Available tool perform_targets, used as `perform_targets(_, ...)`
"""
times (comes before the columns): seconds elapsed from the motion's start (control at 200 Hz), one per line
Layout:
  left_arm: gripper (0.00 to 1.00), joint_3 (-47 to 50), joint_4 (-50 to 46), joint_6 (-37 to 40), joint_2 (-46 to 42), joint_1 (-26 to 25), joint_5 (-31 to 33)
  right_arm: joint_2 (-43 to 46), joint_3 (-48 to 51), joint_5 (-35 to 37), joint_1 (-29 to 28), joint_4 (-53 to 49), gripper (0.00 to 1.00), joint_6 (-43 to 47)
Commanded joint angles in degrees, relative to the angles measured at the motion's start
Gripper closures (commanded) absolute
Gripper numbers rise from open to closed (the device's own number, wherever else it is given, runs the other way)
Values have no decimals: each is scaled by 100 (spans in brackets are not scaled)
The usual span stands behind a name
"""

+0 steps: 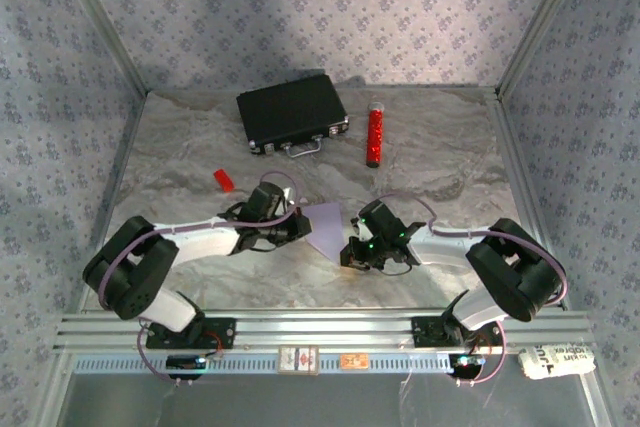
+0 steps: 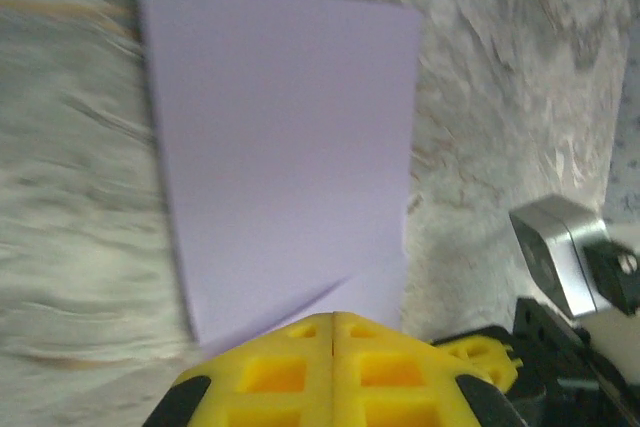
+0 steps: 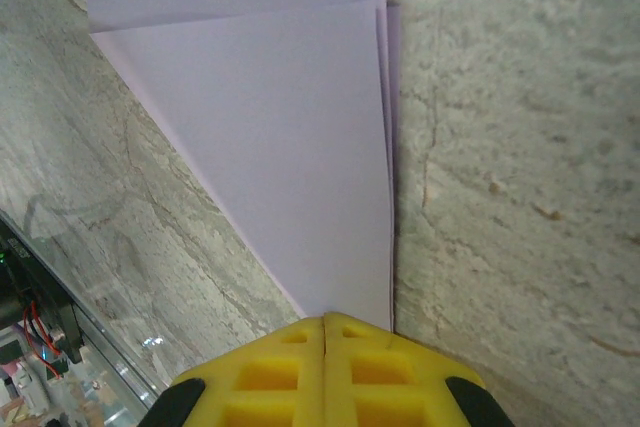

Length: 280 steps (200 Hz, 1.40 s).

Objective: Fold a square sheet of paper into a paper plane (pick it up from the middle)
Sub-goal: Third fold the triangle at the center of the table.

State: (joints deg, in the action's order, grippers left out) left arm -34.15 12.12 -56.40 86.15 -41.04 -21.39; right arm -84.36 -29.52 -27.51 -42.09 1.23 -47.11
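The pale lilac sheet of paper [image 1: 326, 227], folded with a diagonal crease, lay flat on the grey marbled tabletop [image 1: 430, 157] midway between the two arms. The left gripper [image 1: 297, 229] and the right gripper [image 1: 352, 247] each had their yellow fingers pressed together at an edge of the sheet. I could not tell whether they were pinching it. Well beyond sat a small red block [image 1: 223, 180], a black hard case [image 1: 292, 115] and a red cylinder [image 1: 375, 134].
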Motion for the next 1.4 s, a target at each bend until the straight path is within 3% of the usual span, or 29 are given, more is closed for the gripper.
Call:
perform_targets(0.0,95,-189,192,55,388,-188,-222,-28,62,151,25,-610,98,82)
perform_targets(0.235,98,-139,72,-194,1069,-177,140,64,-20,56,33,-571,96,94)
perform_targets(0.48,99,82,199,-148,1116,-173,136,290,-587,-56,-60,-672,94,313)
perform_targets(0.855,99,45,213,-125,1150,-156,49,-1196,-1635,-13,-327,-746,93,621)
perform_targets(1.004,100,110,203,-177,1128,-117,73,-1230,-1282,-116,-300,-559,93,538)
perform_targets(1.394,100,132,112,-125,1120,-31,-6,-118,6,-400,-71,-168,91,416)
